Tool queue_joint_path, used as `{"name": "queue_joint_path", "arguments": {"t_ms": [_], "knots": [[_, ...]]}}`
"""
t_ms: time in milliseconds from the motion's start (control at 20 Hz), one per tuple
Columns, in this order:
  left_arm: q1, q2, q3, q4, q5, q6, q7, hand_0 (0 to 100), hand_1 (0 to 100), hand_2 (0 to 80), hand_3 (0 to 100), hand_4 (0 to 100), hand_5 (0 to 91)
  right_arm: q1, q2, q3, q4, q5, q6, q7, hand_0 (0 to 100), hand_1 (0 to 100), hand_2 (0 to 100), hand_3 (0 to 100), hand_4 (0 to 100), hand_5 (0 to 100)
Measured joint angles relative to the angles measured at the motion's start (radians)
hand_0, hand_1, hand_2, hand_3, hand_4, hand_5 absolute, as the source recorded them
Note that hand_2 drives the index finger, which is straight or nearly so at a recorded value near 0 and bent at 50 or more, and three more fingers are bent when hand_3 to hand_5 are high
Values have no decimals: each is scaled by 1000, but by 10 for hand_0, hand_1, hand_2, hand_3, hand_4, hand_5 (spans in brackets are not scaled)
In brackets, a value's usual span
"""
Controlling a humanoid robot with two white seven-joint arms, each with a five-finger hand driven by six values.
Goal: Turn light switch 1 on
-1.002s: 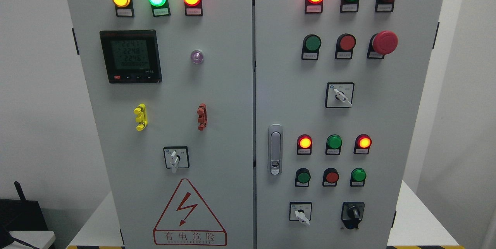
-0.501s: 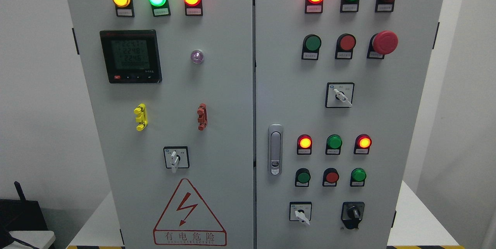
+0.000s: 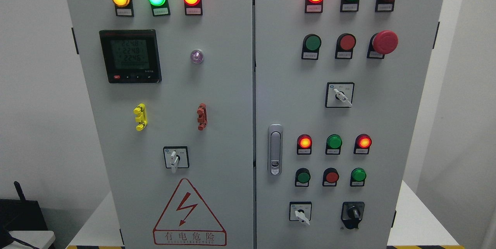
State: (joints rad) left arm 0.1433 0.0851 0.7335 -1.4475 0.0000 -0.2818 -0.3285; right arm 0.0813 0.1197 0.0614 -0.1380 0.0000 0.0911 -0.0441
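We face a grey cabinet (image 3: 232,97) with two doors. Neither of our hands shows, so we cannot tell their state. Several switches (image 3: 339,94) dot the doors; which is switch 1 we cannot tell.

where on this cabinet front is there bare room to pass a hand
Bare grey metal lies between the black digital meter and the silver door handle, apart from a small violet lamp and a red clip. The right door's button rows around the red mushroom button are crowded. No hand shows.
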Motion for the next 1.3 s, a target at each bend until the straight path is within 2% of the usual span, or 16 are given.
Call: {"name": "queue_joint_path", "arguments": {"t_ms": [251, 501, 601, 902, 1303], "knots": [[-79, 11, -40, -157, 0, 66, -7, 184, 154, 332, 443, 530, 331, 0, 0, 0, 0, 0, 0, 0, 120, 389, 0, 0, 0, 0], [-137, 19, -94, -277, 0, 83, 22, 137, 179, 355, 483, 558, 393, 0, 0, 0, 0, 0, 0, 0, 120, 389, 0, 0, 0, 0], [-164, 20, -117, -312, 0, 83, 49, 134, 193, 376, 509, 576, 449, 0, 0, 0, 0, 0, 0, 0, 120, 389, 0, 0, 0, 0], [-235, 23, -198, -389, 0, 95, 118, 116, 219, 401, 568, 622, 520, 0, 0, 0, 0, 0, 0, 0, 120, 389, 0, 0, 0, 0], [-292, 22, -330, -456, 0, 169, 249, 100, 253, 441, 632, 672, 611, 0, 0, 0, 0, 0, 0, 0, 120, 389, 0, 0, 0, 0]]}}
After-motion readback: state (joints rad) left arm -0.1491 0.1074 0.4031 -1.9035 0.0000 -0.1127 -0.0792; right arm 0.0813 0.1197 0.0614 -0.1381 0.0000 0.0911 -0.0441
